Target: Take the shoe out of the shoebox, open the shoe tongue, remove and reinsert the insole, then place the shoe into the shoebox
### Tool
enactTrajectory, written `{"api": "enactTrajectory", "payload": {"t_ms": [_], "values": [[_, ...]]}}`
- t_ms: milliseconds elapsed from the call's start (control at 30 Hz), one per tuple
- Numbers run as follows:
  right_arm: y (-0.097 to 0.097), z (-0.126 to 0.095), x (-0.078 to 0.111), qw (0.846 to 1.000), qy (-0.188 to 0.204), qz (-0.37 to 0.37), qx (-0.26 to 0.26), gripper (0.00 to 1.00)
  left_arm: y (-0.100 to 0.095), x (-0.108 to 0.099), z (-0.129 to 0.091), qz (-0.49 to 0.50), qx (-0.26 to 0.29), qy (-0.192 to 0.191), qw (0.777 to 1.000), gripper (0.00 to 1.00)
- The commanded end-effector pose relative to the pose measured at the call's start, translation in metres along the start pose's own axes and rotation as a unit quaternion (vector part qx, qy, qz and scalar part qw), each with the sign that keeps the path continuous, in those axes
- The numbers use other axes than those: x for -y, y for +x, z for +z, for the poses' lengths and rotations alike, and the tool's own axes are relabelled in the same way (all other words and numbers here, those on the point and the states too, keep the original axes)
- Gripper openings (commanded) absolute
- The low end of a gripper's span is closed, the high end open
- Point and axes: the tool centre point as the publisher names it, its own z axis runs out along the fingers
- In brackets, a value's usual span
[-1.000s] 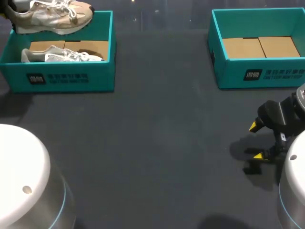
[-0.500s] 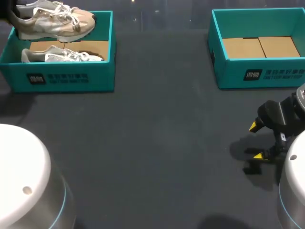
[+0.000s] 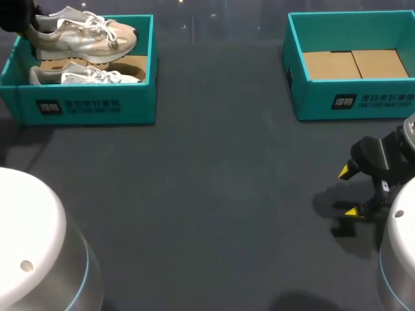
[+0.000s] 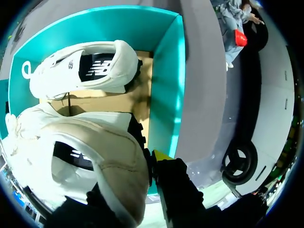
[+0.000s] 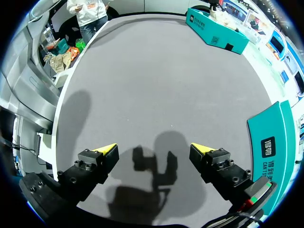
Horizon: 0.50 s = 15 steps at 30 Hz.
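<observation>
A beige and white shoe (image 3: 84,35) hangs low over the back of the left teal shoebox (image 3: 78,103). My left gripper (image 3: 18,18) is shut on its heel, at the view's far left corner. In the left wrist view the held shoe (image 4: 90,156) fills the space beside one yellow fingertip (image 4: 161,156); the other finger is hidden behind the heel. A second white shoe (image 3: 84,76) (image 4: 80,69) stands upright on the box's cardboard floor. My right gripper (image 3: 348,192) (image 5: 154,149) stands open over bare table at the front right.
A second teal shoebox (image 3: 350,100) with only cardboard in it stands at the back right, its wall (image 5: 273,142) beside my right gripper. The dark grey table (image 3: 214,181) stretches between the two boxes.
My left gripper has lowered the beige shoe and carried it a little to the right, down to the box's rim. The right arm has kept still.
</observation>
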Motion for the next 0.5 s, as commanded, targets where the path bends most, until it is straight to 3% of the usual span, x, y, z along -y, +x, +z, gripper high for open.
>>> {"api": "enactTrajectory", "payload": {"t_ms": [33, 500], "values": [[0.002, -0.001, 0.0, 1.0, 0.001, 0.0, 0.001, 1.0, -0.002, -0.012, 0.012, 0.013, -0.001, 0.017, 1.0, 0.0], [0.002, -0.001, 0.0, 1.0, 0.001, 0.0, 0.001, 1.0, -0.01, -0.012, 0.034, 0.01, -0.032, 0.041, 0.999, 0.0]]}}
